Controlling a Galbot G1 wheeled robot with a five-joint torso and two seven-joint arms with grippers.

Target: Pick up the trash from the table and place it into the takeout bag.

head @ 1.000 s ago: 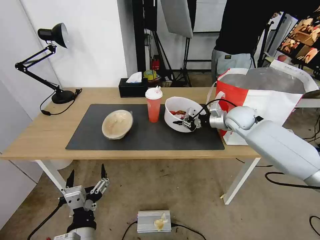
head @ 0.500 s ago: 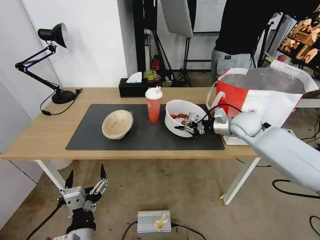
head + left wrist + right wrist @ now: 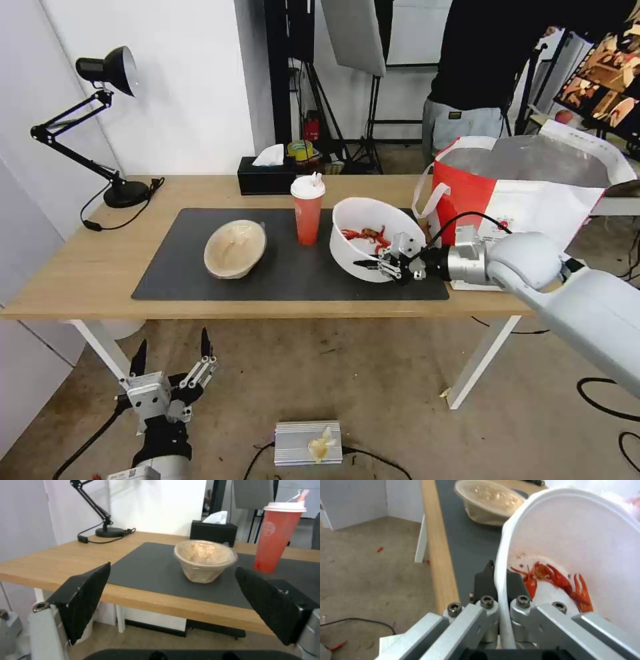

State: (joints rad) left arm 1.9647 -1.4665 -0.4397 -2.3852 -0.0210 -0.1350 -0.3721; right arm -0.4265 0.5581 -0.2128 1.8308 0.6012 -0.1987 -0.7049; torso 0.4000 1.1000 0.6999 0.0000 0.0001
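Currently the right hand (image 3: 389, 265) pinches the near rim of the white bowl (image 3: 373, 230), which is tipped up on the bench (image 3: 80, 267) beside the takeout bag (image 3: 533, 193). Risks: red scraps (image 3: 553, 576) sliding out; thin rim slipping or buckling under a one-edge grip. Left hand (image 3: 172, 357) is held open in front of the bench edge, idle.

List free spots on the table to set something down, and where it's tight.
Bare: mat left of the beige paper bowl; wood between lamp base and tissue box. Tight: red cup, white bowl pinched by the right gripper, takeout bag. Left gripper parked in front of the table.
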